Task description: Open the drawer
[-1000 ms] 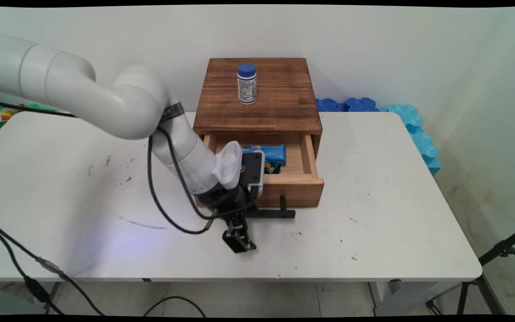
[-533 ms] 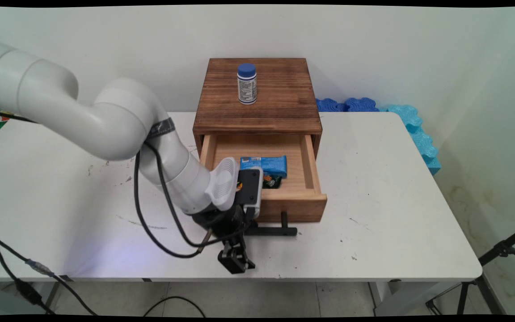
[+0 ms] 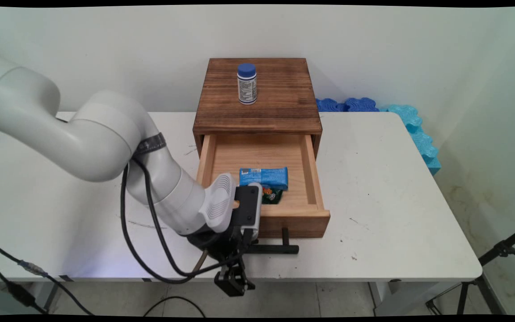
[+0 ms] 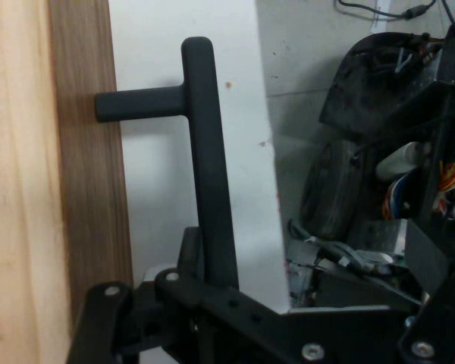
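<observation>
A dark wooden box (image 3: pixel 280 96) stands at the table's back with its drawer (image 3: pixel 311 179) pulled far out. My gripper (image 3: pixel 249 247) is open at the drawer's black bar handle (image 3: pixel 280 249), at its left end, close to the table's front edge. In the hand view the handle (image 4: pixel 205 152) runs up from between the gripper (image 4: pixel 212 284), beside the drawer front (image 4: pixel 83 189). Inside the drawer lie a blue packet (image 3: pixel 263 177) and a dark green packet (image 3: pixel 272 195). A white bottle with a blue cap (image 3: pixel 246 83) stands on the box top.
Blue foam pieces (image 3: pixel 347 105) and cyan ones (image 3: pixel 418 134) lie along the table's back right. A black tripod (image 3: pixel 499 250) stands off the right side. Black cables (image 3: pixel 150 250) hang from the arm. Past the table edge (image 4: pixel 265 189), gear sits on the floor.
The arm has drawn back toward the table's front edge with its gripper open at the handle. The drawer has slid further out, uncovering more of the packets.
</observation>
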You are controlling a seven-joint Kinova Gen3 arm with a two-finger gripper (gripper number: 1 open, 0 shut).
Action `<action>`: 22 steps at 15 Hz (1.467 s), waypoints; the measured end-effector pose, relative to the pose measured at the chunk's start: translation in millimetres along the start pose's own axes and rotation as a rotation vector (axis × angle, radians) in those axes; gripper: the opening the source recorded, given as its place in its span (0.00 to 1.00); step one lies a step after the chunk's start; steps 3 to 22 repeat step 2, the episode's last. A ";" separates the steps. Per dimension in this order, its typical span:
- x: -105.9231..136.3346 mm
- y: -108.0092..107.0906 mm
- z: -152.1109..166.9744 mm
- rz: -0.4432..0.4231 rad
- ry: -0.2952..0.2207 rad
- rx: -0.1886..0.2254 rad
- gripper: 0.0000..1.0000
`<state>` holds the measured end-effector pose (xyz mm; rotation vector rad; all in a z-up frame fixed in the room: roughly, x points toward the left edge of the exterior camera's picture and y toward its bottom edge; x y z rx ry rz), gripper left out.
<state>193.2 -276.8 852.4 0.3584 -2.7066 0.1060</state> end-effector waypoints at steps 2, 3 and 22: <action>1.1 7.3 -1.7 -0.004 0.003 -0.005 1.00; 1.1 7.3 -1.7 -0.004 0.003 -0.005 1.00; 1.1 7.3 -1.7 -0.004 0.003 -0.005 1.00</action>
